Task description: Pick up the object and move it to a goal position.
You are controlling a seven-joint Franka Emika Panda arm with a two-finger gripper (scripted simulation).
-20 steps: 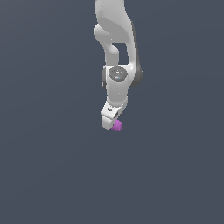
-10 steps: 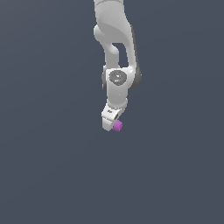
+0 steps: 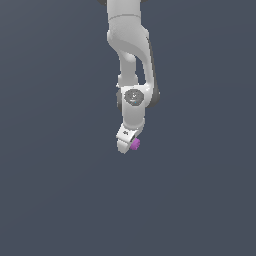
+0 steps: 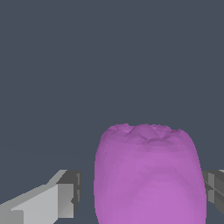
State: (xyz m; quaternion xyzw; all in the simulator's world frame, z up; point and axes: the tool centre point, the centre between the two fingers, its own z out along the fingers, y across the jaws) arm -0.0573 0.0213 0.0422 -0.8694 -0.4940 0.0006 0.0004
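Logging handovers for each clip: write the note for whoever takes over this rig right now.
Gripper: cannot tell if closed; in the wrist view one finger stands apart from the purple object, the other touches it.
Object: between the fingers at the gripper tip.
Done: gripper placed around the object.
Left: confirm the grasp, carry it to the goal; no goal marker is visible.

Around our gripper (image 3: 128, 146) we see only plain dark background on every side, open to pass through. Between our jaws sits the purple object (image 4: 150, 175), filling most of that gap.
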